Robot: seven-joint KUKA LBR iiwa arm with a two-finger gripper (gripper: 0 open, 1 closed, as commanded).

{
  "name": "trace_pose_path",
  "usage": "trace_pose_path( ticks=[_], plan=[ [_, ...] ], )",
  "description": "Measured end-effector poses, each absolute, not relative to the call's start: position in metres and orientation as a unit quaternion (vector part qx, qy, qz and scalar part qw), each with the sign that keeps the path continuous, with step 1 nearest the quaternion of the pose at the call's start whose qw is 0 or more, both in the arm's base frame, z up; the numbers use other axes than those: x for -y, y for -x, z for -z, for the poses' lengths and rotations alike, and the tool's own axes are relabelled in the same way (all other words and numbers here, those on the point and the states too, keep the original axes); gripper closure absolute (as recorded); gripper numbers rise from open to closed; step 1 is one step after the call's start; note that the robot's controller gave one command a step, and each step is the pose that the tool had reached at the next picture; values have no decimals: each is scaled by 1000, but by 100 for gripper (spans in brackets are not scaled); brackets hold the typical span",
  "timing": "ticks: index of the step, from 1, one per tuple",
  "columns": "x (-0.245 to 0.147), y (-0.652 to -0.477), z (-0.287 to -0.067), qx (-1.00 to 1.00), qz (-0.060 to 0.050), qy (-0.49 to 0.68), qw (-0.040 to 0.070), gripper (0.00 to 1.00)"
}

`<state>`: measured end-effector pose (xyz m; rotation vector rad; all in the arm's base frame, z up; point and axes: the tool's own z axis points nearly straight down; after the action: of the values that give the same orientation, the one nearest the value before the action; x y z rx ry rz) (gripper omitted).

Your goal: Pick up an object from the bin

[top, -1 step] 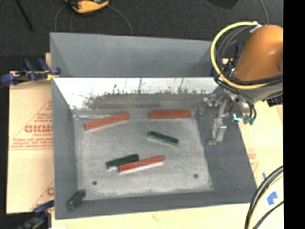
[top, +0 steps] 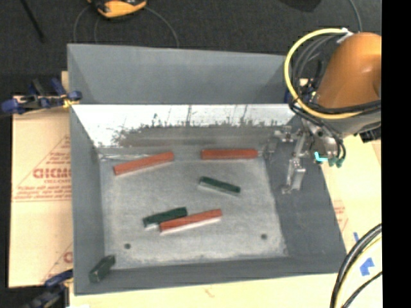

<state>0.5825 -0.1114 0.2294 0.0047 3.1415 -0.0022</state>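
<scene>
My gripper (top: 295, 174) hangs over the right sloped wall of the bin, beside the floor's right edge, with nothing seen in it. Nearest to it, a red-orange bar (top: 229, 153) lies flat along the back of the floor, to the gripper's left. A short dark green bar (top: 219, 185) lies slightly slanted near the middle of the floor, further left and nearer the front.
Another red-orange bar (top: 143, 163) lies at the back left. A dark green bar (top: 165, 217) and a red bar (top: 191, 221) lie side by side, touching, toward the front. A small dark green block (top: 101, 268) sits at the front left corner. The orange-covered arm stands over the right rim.
</scene>
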Motion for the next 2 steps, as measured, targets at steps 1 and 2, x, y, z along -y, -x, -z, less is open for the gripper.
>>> trace_pose_path(
  ticks=[1,2],
  plan=[
    [76,-571,-191,-1000,2,4,6,0],
    [71,-561,-122,-1000,0,18,4,0]
  ],
)
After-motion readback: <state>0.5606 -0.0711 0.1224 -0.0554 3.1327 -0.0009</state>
